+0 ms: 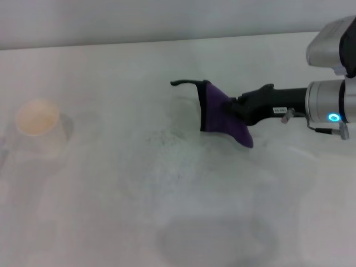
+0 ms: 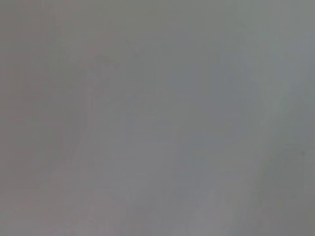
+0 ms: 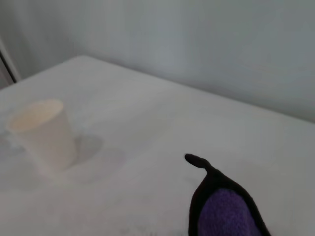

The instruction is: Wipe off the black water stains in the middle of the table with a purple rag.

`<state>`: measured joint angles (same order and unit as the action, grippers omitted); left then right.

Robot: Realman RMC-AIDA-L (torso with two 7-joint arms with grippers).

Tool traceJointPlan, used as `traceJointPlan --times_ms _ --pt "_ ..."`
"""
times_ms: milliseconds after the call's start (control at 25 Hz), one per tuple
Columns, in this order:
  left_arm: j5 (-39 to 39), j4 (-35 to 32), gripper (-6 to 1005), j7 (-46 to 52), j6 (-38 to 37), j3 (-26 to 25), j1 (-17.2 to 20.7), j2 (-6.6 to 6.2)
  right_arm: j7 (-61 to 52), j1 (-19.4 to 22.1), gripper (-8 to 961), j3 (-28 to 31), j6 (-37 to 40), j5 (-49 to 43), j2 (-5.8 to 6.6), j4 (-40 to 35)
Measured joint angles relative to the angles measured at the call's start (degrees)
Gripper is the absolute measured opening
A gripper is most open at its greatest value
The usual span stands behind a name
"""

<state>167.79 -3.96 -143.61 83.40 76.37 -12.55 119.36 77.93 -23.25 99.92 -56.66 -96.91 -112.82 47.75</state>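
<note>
The purple rag (image 1: 218,115) hangs bunched from my right gripper (image 1: 232,107), which is shut on it just right of the middle of the white table (image 1: 111,200). The rag's lower edge touches or nearly touches the tabletop, and its thin black corner loop (image 1: 183,83) sticks out to the left. In the right wrist view the rag (image 3: 224,209) shows at the bottom edge, right of the middle, with the loop above it. No black water stains show; only faint grey speckles (image 1: 162,136) lie left of the rag. My left gripper is out of view, and its wrist view shows plain grey.
A white paper cup (image 1: 38,123) stands upright at the far left of the table, also seen in the right wrist view as the cup (image 3: 44,135). The table's far edge meets a pale wall.
</note>
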Motion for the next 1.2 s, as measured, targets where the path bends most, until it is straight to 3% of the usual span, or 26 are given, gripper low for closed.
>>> traceJointPlan --times_ms 240,520,960,1200 --pt "-0.1 0.0 888 0.0 0.0 0.0 -0.2 0.0 1.4 -0.9 90 -0.1 2.6 -5.2 -1.92 -1.7" --pt "-0.1 0.0 887 0.0 0.0 0.0 -0.2 0.0 3.3 -1.4 88 -0.6 3.1 -5.6 -2.2 -2.2" --pt "-0.1 0.0 888 0.0 0.0 0.1 -0.1 0.09 8.2 0.3 275 0.3 2.9 -1.0 -2.25 -0.9" --pt "-0.1 0.0 887 0.0 0.0 0.1 -0.1 0.09 15.9 1.1 549 5.5 -1.2 11.3 -2.2 -2.5"
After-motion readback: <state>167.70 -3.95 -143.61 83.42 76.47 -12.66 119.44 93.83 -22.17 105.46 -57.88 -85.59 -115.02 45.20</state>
